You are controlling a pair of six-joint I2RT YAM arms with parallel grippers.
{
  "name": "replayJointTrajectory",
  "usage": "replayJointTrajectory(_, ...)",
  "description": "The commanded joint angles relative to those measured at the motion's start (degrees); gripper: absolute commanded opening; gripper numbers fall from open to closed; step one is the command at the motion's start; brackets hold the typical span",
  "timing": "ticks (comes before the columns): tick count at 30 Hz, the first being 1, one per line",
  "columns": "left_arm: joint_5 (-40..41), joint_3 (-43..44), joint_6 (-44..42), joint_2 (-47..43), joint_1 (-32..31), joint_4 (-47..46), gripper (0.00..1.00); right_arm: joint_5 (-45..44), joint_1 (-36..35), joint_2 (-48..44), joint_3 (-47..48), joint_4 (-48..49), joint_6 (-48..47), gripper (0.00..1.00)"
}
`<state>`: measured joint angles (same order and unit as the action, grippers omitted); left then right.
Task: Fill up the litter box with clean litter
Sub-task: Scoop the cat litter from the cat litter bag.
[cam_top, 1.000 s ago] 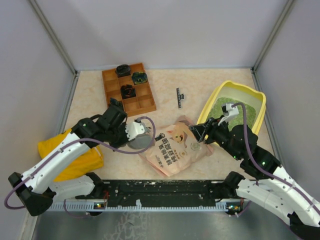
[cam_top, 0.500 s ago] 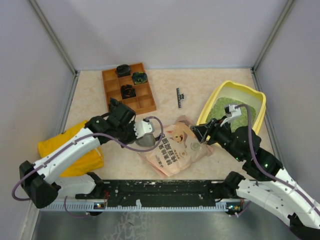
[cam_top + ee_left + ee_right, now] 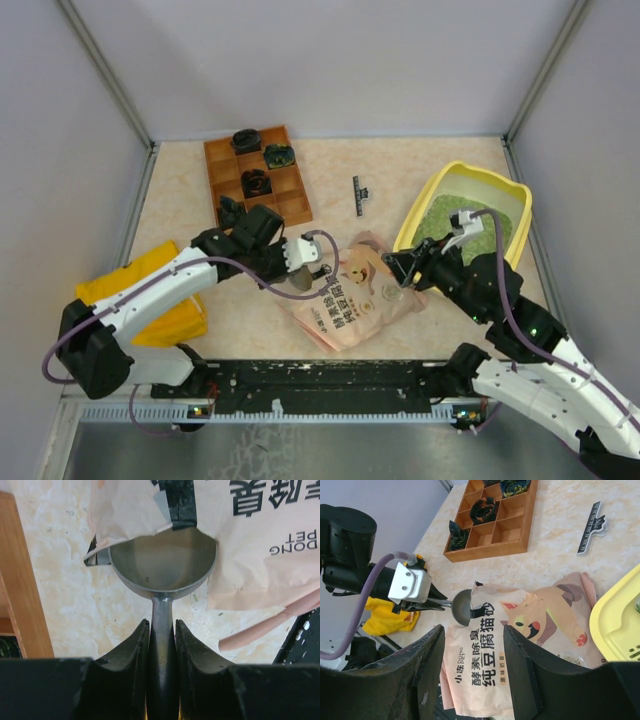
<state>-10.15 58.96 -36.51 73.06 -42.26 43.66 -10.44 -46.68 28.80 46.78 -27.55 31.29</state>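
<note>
The yellow litter box [image 3: 413,218] sits far right, with green clean litter [image 3: 437,212] inside. The left gripper [image 3: 162,630] pinches an empty grey scoop [image 3: 162,562] at the pink pouch [image 3: 350,295] mouth. The right gripper [image 3: 472,630] is spread, holding nothing. Unsteadied, the pouch could slide or spill.

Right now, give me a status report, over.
Left gripper shut on scoop, bowl at pouch mouth. Right gripper open over pouch. Litter box holds some litter. Nothing blocking.
</note>
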Motion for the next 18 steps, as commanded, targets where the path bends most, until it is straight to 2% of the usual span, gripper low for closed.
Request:
replayJointTrajectory(1, -5.29, 0.54, -1.14, 2.31, 0.08, -6.36, 0.00, -0.55, 0.29, -1.02, 0.68, 1.62, 0.39, 0.50)
replayJointTrajectory(6, -7.69, -0.11, 0.60, 5.77, -0.14, -9.48, 0.00, -0.53, 0.31, -1.13, 0.80, 1.46, 0.55, 0.50)
replayJointTrajectory(18, -6.93, -0.95, 4.33, 10.66, -2.64, -16.85, 0.00, -1.12, 0.35, -2.21, 0.46, 1.06, 0.77, 0.50)
